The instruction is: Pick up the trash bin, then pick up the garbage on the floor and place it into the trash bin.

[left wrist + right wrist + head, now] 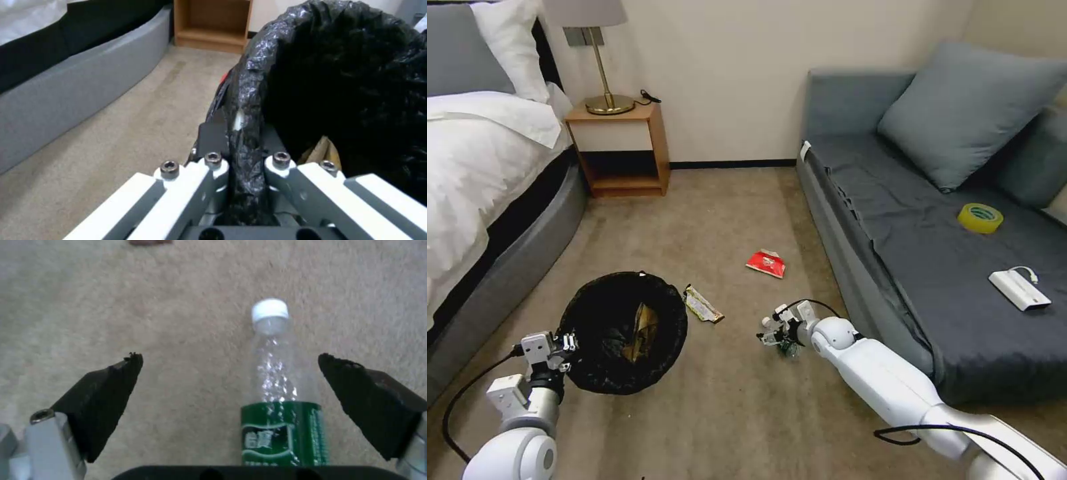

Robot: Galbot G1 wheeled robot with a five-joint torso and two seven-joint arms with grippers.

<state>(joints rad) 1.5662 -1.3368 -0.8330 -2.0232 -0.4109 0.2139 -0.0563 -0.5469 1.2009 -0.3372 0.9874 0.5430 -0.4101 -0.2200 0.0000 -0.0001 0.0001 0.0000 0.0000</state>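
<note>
— Where's the trash bin?

— Low over the carpet between the bed and the sofa. The left end effector is clamped on its rim, black liner pinched between the two fingers, so that first step looks done. Something brown and crumpled already lies inside (paper, by the look of it).

— And the garbage?

— The clear bottle with the green label lies on its side on the carpet, right between the wide-spread fingers of the right end effector, which hangs low over it with neither pad touching. I'd judge this the moment just short of the grasp.

— What's left on the floor?

— A brown-gold wrapper just beside the bin, and a red packet farther off toward the sofa. So: bin held, one piece apparently in, the bottle about to be taken, two pieces untouched.
</note>
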